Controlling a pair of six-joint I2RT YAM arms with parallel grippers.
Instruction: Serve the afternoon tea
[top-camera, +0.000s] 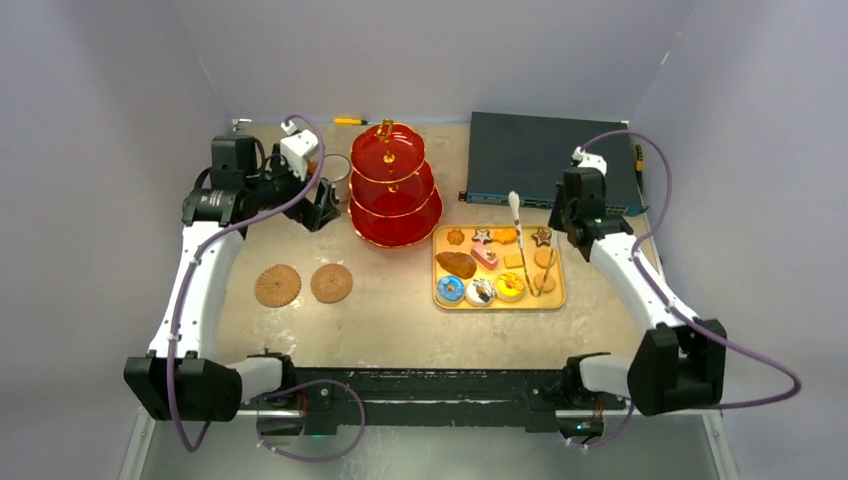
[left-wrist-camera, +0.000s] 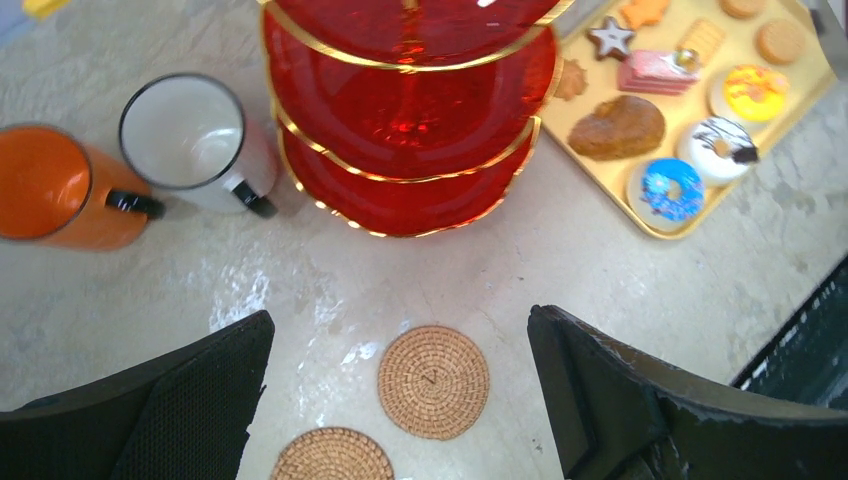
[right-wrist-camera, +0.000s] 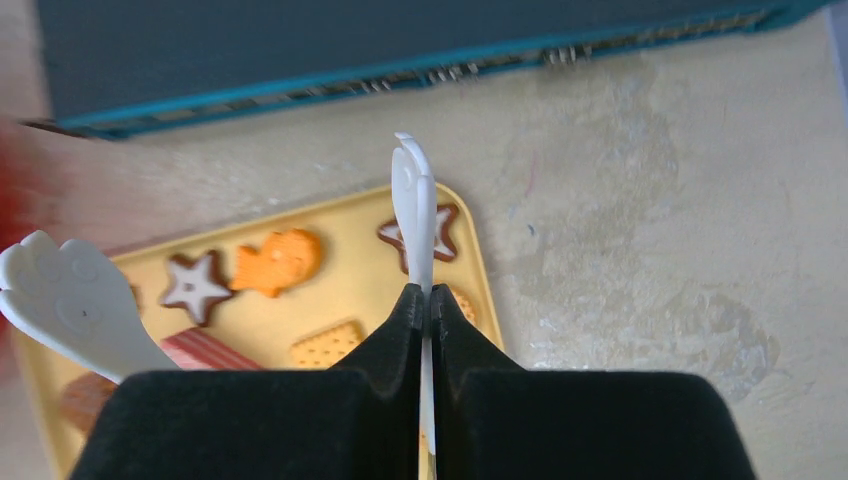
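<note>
The red three-tier stand (top-camera: 394, 190) with a gold handle stands at the back centre, its tiers bare; it also shows in the left wrist view (left-wrist-camera: 410, 120). An orange mug (left-wrist-camera: 50, 190) and a white mug (left-wrist-camera: 190, 140) stand side by side just left of it. Small pastries and cookies (top-camera: 490, 265) lie on the yellow tray (top-camera: 440, 300). My left gripper (left-wrist-camera: 400, 400) (top-camera: 318, 205) is open and empty, raised by the mugs. My right gripper (right-wrist-camera: 422, 295) is shut on one arm of white tongs (right-wrist-camera: 413, 200) above the tray's far right corner (top-camera: 560, 220).
Two round wicker coasters (top-camera: 278, 285) (top-camera: 331, 283) lie on the table left of centre. A dark flat electronics box (top-camera: 545, 155) sits at the back right behind the tray. A small yellow tool (top-camera: 350, 121) lies at the back edge.
</note>
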